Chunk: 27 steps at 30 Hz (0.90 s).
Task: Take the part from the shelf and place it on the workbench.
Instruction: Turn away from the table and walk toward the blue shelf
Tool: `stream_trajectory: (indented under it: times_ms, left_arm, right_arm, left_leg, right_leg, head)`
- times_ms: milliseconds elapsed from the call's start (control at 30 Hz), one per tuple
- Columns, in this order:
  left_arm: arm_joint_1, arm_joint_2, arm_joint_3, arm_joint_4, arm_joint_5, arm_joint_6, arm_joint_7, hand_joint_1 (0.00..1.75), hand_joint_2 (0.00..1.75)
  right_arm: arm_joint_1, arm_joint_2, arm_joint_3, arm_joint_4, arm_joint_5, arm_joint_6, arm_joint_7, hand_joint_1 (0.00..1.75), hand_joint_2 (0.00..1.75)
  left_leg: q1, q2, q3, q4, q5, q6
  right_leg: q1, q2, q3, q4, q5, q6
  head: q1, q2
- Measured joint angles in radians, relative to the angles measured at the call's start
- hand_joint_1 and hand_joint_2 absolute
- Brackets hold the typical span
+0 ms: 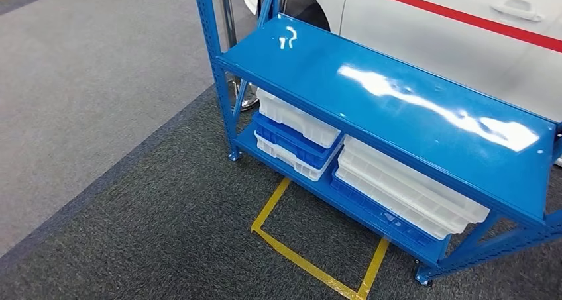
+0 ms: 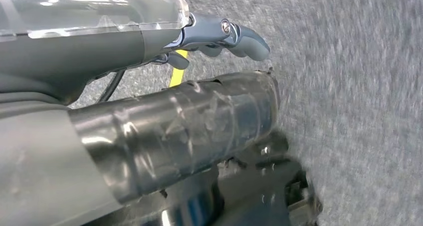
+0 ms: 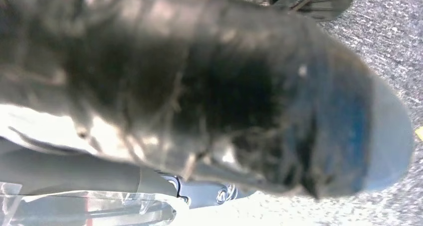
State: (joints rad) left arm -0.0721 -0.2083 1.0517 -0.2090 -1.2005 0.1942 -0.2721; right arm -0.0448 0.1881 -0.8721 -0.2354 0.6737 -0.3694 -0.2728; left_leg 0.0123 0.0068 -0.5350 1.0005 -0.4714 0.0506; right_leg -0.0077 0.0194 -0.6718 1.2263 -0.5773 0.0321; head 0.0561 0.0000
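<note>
- Early stage: blue shelf (image 1: 397, 108) with bins (image 1: 298, 124) ahead, no part picked out.
- Left hand (image 2: 219, 39) hangs, fingers open, holding nothing.
- Right hand (image 3: 209, 193) grip cannot tell.

1. No readable text, labels, brands or numbers in any view.
2. Only markings: yellow tape outline (image 1: 311, 263) on the carpet in front of the blue shelf (image 1: 397, 108); red stripe (image 1: 464, 15) along the white car body. Neither carries lettering.
</note>
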Motion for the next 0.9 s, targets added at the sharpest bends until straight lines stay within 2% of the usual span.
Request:
stream_trajectory:
  times_ms: [33,67,100,133,200,233,267,333,400,433,467,500,533,567,600,633,667,733,767,800,867,900]
  left_arm:
    - [0.001,0.0,0.0,0.0,0.0,0.0,0.0,0.0,0.0]
    - [0.002,0.0,0.0,0.0,0.0,0.0,0.0,0.0,0.0]
    - [0.001,0.0,0.0,0.0,0.0,0.0,0.0,0.0,0.0]
    - [0.001,0.0,0.0,0.0,0.0,0.0,0.0,0.0,0.0]
    - [0.0,0.0,0.0,0.0,0.0,0.0,0.0,0.0,0.0]
    - [-0.001,0.0,0.0,0.0,0.0,0.0,0.0,0.0,0.0]
    - [-0.001,0.0,0.0,0.0,0.0,0.0,0.0,0.0,0.0]
    - [-0.004,0.0,0.0,0.0,0.0,0.0,-0.001,0.0,0.0]
    - [-0.007,0.0,0.0,0.0,0.0,0.0,-0.001,0.0,0.0]
    - [-0.006,0.0,0.0,0.0,0.0,-0.001,-0.001,0.0,0.0]
    - [-0.005,0.0,0.0,0.0,0.0,-0.001,-0.002,0.0,0.0]
    - [-0.003,0.0,0.0,0.0,0.0,-0.001,-0.002,0.0,0.0]
    - [-0.001,0.0,0.0,0.0,0.0,-0.001,-0.002,0.0,0.0]
    - [0.001,0.0,0.0,0.0,0.0,0.0,-0.001,0.0,0.0]
    - [0.001,0.0,0.0,0.0,0.0,0.0,-0.001,0.0,0.0]
    - [0.001,0.0,0.0,0.0,0.0,0.0,-0.001,0.0,0.0]
    - [0.001,0.0,0.0,0.0,0.0,0.001,-0.001,0.0,0.0]
    - [0.001,0.001,0.0,0.0,0.0,0.002,0.0,0.0,0.0]
    - [-0.001,0.001,0.0,0.0,0.0,0.004,0.0,0.0,0.0]
    - [-0.002,0.001,0.0,0.0,0.0,0.006,0.0,0.0,0.0]
    - [-0.005,0.001,0.0,0.0,0.0,0.01,0.001,0.0,0.0]
    - [-0.005,0.001,0.0,0.0,0.0,0.011,0.002,0.0,0.0]
  right_arm:
    - [0.0,0.0,0.0,0.0,0.0,0.0,0.0,0.0,0.0]
    - [0.0,0.0,0.0,0.0,0.0,0.0,0.0,0.0,0.0]
    - [0.002,0.0,0.0,0.0,0.0,0.0,0.0,0.0,0.0]
    - [0.003,0.0,0.0,0.0,0.0,0.0,0.0,0.0,0.0]
    - [0.003,0.0,0.0,0.0,0.0,0.0,0.0,0.0,0.0]
    - [0.001,0.0,0.0,0.0,0.0,0.0,0.0,0.0,0.0]
    - [0.0,0.0,0.0,0.0,0.0,0.0,0.0,0.0,0.0]
    - [0.001,0.0,0.0,0.0,0.002,0.0,0.0,0.0,0.0]
    - [0.003,0.0,0.0,0.0,0.004,0.001,0.0,0.0,0.0]
    - [0.003,0.0,0.0,0.0,0.005,0.001,0.0,0.0,0.0]
    - [0.002,0.0,0.0,0.0,0.006,0.002,0.001,0.0,0.0]
    - [0.001,0.0,0.0,0.0,0.007,0.003,0.001,0.0,0.0]
    - [0.001,0.001,0.0,0.0,0.008,0.004,0.002,0.0,0.0]
    - [0.001,0.001,0.0,0.0,0.009,0.004,0.003,0.0,0.0]
    - [0.001,0.001,0.0,0.0,0.009,0.004,0.004,0.0,0.0]
    - [0.001,0.001,0.0,0.0,0.01,0.005,0.006,0.0,0.0]
    - [0.001,0.001,0.0,0.0,0.011,0.007,0.008,0.0,0.0]
    - [-0.001,0.001,0.0,0.0,0.015,0.013,0.011,0.0,0.0]
    - [-0.001,0.002,0.0,0.0,0.017,0.016,0.012,0.0,0.0]
    - [-0.001,0.002,0.0,0.0,0.02,0.019,0.013,0.0,0.0]
    - [0.002,0.002,0.0,0.0,0.025,0.021,0.016,0.0,0.0]
    - [0.003,0.002,0.0,0.001,0.026,0.022,0.017,0.0,0.0]
  left_leg:
    - [-0.001,0.013,0.0,0.001,-0.001,0.0]
    - [-0.001,0.026,0.0,0.001,-0.003,-0.001]
    - [-0.001,0.037,0.001,0.002,-0.005,-0.002]
    - [-0.001,0.047,0.003,0.003,-0.007,-0.004]
    - [-0.004,0.065,0.008,0.007,-0.015,-0.013]
    - [-0.007,0.072,0.01,0.009,-0.018,-0.018]
    - [-0.009,0.079,0.012,0.01,-0.021,-0.024]
    - [-0.011,0.09,0.017,0.008,-0.025,-0.036]
    - [-0.007,0.065,0.012,0.032,-0.047,-0.048]
    - [-0.005,0.043,-0.003,0.069,-0.074,-0.053]
    - [-0.003,0.021,-0.028,0.127,-0.108,-0.057]
    - [-0.002,0.01,-0.059,0.196,-0.142,-0.058]
    - [-0.002,0.005,-0.088,0.255,-0.164,-0.059]
    - [-0.001,0.004,-0.105,0.288,-0.167,-0.059]
    - [-0.001,0.003,-0.105,0.284,-0.149,-0.058]
    - [0.0,-0.001,-0.087,0.241,-0.115,-0.055]
    - [0.0,-0.014,-0.058,0.173,-0.075,-0.052]
    - [0.001,-0.054,-0.009,0.054,-0.027,-0.044]
    - [0.0,-0.068,0.002,0.025,-0.022,-0.041]
    - [-0.002,-0.071,0.004,0.018,-0.024,-0.039]
    - [-0.001,-0.051,0.008,0.011,-0.018,-0.029]
    - [0.001,-0.04,0.011,0.005,-0.014,-0.022]
  right_leg:
    - [-0.002,-0.006,-0.027,0.052,-0.016,0.004]
    - [-0.004,-0.009,-0.037,0.071,-0.013,0.007]
    - [-0.006,-0.013,-0.027,0.05,0.01,0.008]
    - [-0.008,-0.021,0.002,-0.005,0.044,0.009]
    - [-0.005,-0.057,0.072,-0.14,0.097,0.0]
    - [-0.001,-0.068,0.092,-0.18,0.108,-0.006]
    - [0.002,-0.073,0.099,-0.198,0.108,-0.013]
    - [0.003,-0.055,0.097,-0.201,0.11,-0.026]
    - [-0.002,-0.039,0.1,-0.207,0.116,-0.038]
    - [-0.005,-0.032,0.101,-0.21,0.119,-0.044]
    - [-0.005,-0.024,0.099,-0.211,0.121,-0.047]
    - [-0.004,-0.014,0.097,-0.21,0.122,-0.05]
    - [-0.004,-0.003,0.096,-0.209,0.122,-0.051]
    - [-0.003,0.01,0.095,-0.207,0.122,-0.051]
    - [-0.003,0.022,0.094,-0.205,0.122,-0.05]
    - [-0.003,0.035,0.095,-0.203,0.122,-0.05]
    - [-0.004,0.048,0.095,-0.202,0.121,-0.049]
    - [-0.002,0.071,0.092,-0.197,0.121,-0.041]
    - [-0.002,0.08,0.09,-0.197,0.122,-0.035]
    - [-0.003,0.089,0.087,-0.197,0.124,-0.028]
    - [-0.006,0.098,0.083,-0.197,0.125,-0.014]
    - [-0.005,0.085,0.077,-0.185,0.117,-0.01]
  head:
    - [0.0,0.0]
    - [0.0,0.0]
    - [0.0,0.0]
    - [0.0,0.0]
    - [0.0,0.0]
    - [0.0,0.0]
    - [-0.001,0.0]
    - [-0.001,0.0]
    - [-0.002,0.0]
    - [-0.002,0.0]
    - [-0.002,0.0]
    - [-0.002,0.0]
    - [-0.002,0.0]
    - [-0.002,0.0]
    - [-0.002,0.0]
    - [-0.002,0.0]
    - [-0.002,0.0]
    - [-0.002,0.0]
    - [-0.002,0.0]
    - [-0.002,0.0]
    - [-0.002,0.0]
    - [0.0,0.0]
